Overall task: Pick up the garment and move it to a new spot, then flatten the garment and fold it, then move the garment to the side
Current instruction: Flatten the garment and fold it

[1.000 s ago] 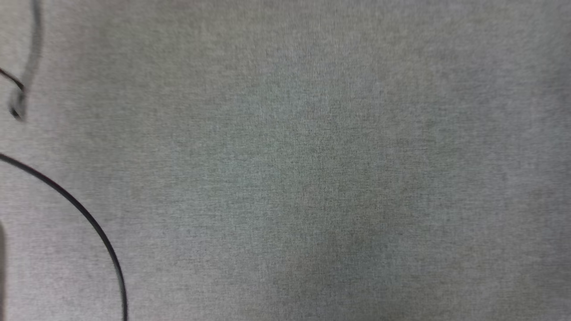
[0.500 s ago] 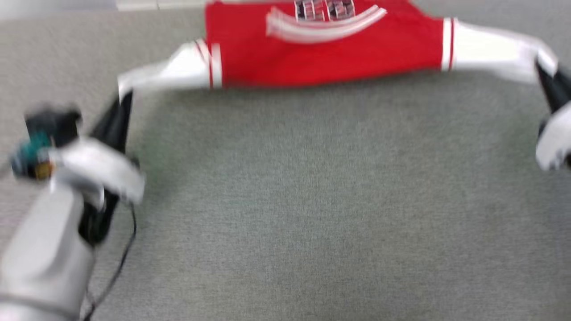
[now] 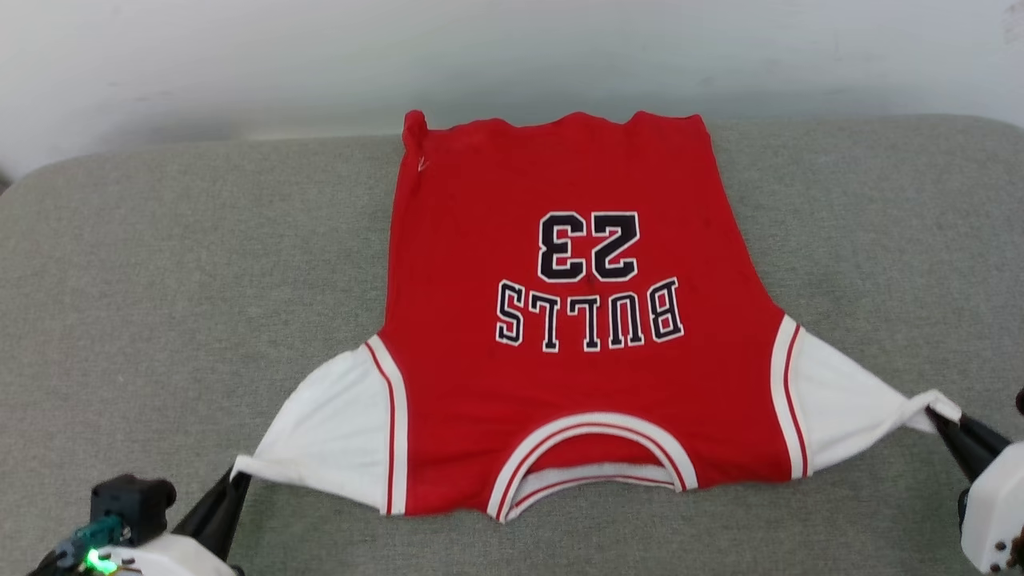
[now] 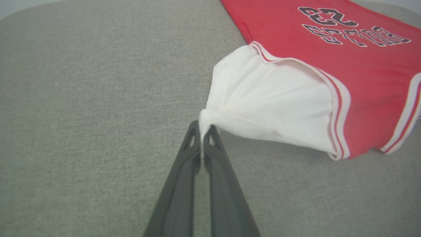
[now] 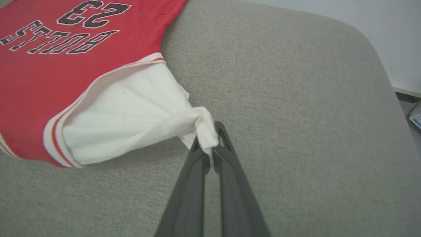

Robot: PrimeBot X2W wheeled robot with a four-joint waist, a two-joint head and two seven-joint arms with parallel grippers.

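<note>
The garment [image 3: 560, 336] is a red jersey with white sleeves and black lettering. It lies spread on the grey cushioned surface [image 3: 160, 280], collar toward me and hem at the far side. My left gripper [image 3: 238, 478] is shut on the tip of the white sleeve at the lower left; the left wrist view has its dark fingers [image 4: 184, 171] pinching that sleeve [image 4: 263, 108]. My right gripper [image 3: 938, 418] is shut on the tip of the other white sleeve, and its fingers [image 5: 227, 171] pinch bunched white cloth [image 5: 204, 128]. Both sleeves are pulled taut outward.
A pale wall [image 3: 512, 56] rises behind the surface's far edge. The surface's rounded corner [image 5: 368, 46] lies at the far right, with the floor and a small box [image 5: 415, 115] beyond it. Bare grey surface lies on both sides of the jersey.
The head camera has tilted up from bare grey surface until the whole jersey and the wall are in sight. Both grippers stay shut on the sleeve tips.
</note>
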